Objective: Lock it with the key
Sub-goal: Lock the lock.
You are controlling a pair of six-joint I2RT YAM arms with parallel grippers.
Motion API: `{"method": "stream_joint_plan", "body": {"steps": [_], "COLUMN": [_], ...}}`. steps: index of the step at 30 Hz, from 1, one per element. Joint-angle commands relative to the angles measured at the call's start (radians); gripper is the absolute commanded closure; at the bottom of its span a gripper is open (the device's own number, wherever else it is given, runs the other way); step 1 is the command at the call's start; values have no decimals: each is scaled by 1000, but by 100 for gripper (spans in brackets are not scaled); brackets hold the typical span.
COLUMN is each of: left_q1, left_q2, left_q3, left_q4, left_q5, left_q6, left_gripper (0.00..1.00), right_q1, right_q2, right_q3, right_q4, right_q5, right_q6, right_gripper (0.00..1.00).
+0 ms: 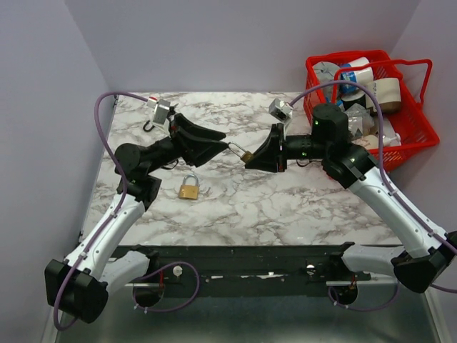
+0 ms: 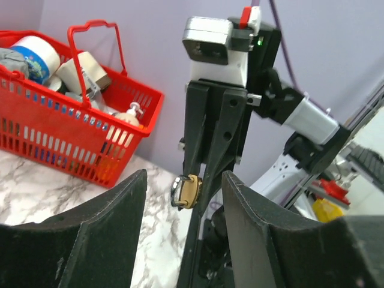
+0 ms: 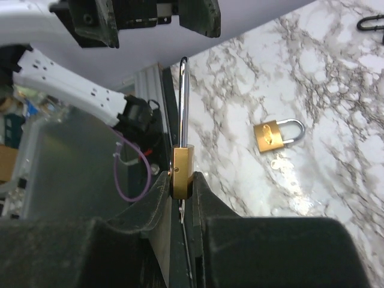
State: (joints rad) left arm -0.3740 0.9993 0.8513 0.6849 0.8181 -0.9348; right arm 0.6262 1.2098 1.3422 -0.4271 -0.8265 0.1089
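Observation:
My right gripper [image 1: 251, 158] is shut on the body of a small brass padlock [image 1: 247, 155] with a long silver shackle and holds it above the table. In the right wrist view the padlock [image 3: 181, 171] sits edge-on between the fingers [image 3: 207, 207], with its shackle pointing at the left gripper. My left gripper [image 1: 223, 145] is open and empty, its tips close to the shackle's end. In the left wrist view the padlock [image 2: 187, 191] shows between the spread fingers [image 2: 123, 210]. The key is not visible in any view.
A second brass padlock [image 1: 188, 189] lies on the marble table in front of the left arm and also shows in the right wrist view [image 3: 270, 135]. A black padlock [image 1: 148, 127] lies at the back left. A red basket [image 1: 418, 139] of clutter stands at the back right.

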Motion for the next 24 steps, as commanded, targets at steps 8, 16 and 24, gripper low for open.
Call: {"method": "stream_joint_plan", "body": {"steps": [8, 16, 24], "left_q1": [-40, -78, -91], "left_q2": [65, 87, 105], "left_q3": [35, 71, 100], "left_q4": [133, 153, 166], "left_q5": [-115, -114, -111], "left_q6": [-99, -110, -113], "left_gripper": [45, 62, 85], "right_q1": [-6, -8, -6], "right_q2": [-23, -6, -4], "right_q3": [-90, -90, -104], "right_q4": [494, 499, 519], "right_q5": [4, -22, -31], "right_q6": [388, 414, 425], "right_gripper": [99, 99, 99]}}
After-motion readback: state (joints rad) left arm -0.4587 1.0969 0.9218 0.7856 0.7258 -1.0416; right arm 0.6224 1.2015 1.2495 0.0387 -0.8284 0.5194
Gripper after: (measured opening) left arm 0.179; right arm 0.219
